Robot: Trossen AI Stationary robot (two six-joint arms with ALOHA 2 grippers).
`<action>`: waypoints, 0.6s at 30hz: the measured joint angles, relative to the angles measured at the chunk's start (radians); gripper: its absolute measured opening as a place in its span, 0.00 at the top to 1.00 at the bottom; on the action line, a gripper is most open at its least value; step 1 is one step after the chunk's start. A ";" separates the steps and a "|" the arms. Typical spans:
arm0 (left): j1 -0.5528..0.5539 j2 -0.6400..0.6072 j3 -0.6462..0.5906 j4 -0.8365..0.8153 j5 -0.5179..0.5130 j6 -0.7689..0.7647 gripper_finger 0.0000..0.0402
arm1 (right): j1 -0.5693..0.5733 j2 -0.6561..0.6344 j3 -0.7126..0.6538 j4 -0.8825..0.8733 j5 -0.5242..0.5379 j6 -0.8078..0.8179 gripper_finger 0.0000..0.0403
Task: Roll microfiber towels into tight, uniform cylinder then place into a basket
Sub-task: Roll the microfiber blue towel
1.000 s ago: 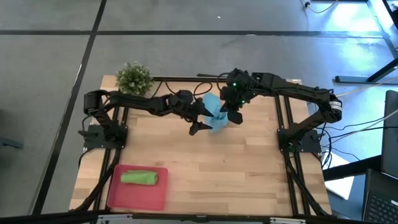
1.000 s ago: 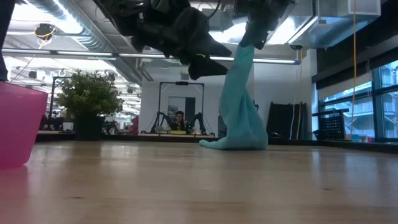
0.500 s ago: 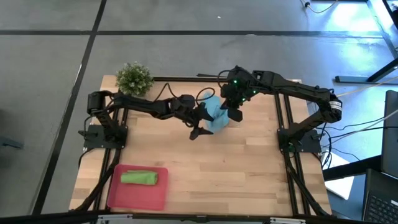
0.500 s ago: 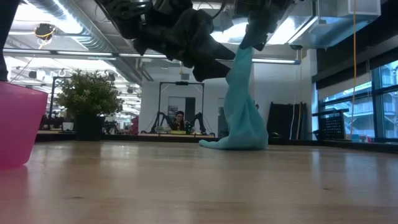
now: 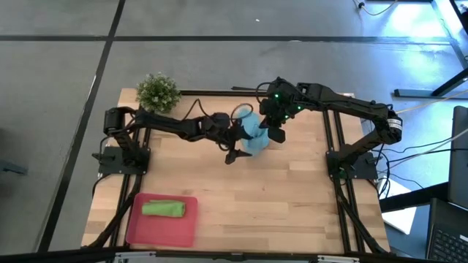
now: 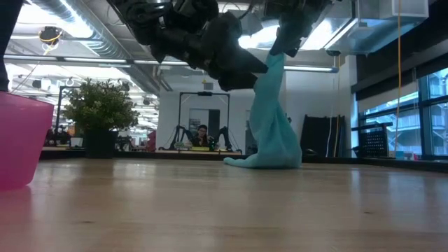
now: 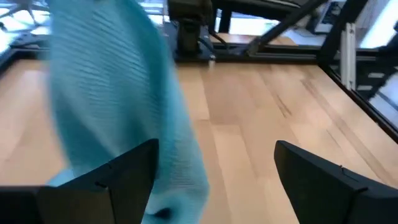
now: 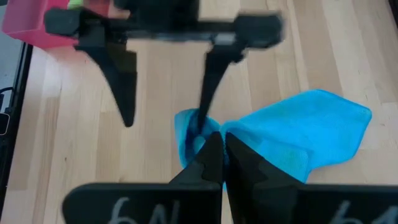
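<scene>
The light blue towel (image 6: 271, 126) hangs from my right gripper (image 8: 217, 149), which is shut on it above the table's far middle. Its lower end (image 6: 262, 161) lies bunched on the table. My left gripper (image 5: 238, 144) is open, level with the towel's upper part on its left side. Its fingers show wide apart in the left wrist view (image 7: 214, 180), with the towel (image 7: 118, 93) before one finger. The lime green towel (image 5: 163, 209) lies rolled in the pinkish-red tray (image 5: 186, 226) at the near left. My right gripper pinches the towel's top end (image 8: 208, 134) between its two fingers, from above, pointing down. The towel hangs slack below, its lower end on the table. My left gripper has one fingertip (image 8: 202, 115) at the towel's edge; I cannot tell whether it touches.
A small green plant (image 5: 157, 91) stands at the far left corner. The tray's wall (image 6: 14, 140) shows at the low view's left. Bare wooden tabletop (image 5: 278, 204) lies in the near middle and right.
My left gripper has gone down a little, beside the hanging blue towel, still open. My right gripper and the towel have kept still.
</scene>
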 joint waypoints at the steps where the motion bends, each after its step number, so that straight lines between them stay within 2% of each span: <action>1: -0.008 0.007 0.000 -0.004 0.005 0.000 0.24 | 0.000 0.000 0.000 0.000 0.000 0.000 0.99; 4: -0.030 0.018 -0.001 0.005 0.038 0.000 0.25 | 0.000 0.000 0.000 0.000 0.000 0.000 0.99; 12: -0.039 0.060 0.000 0.022 0.032 -0.025 0.29 | 0.000 0.000 0.000 -0.001 -0.001 0.004 0.99; 18: -0.042 0.073 -0.001 0.037 -0.056 -0.022 0.30 | 0.000 0.000 0.000 -0.001 0.000 0.004 0.99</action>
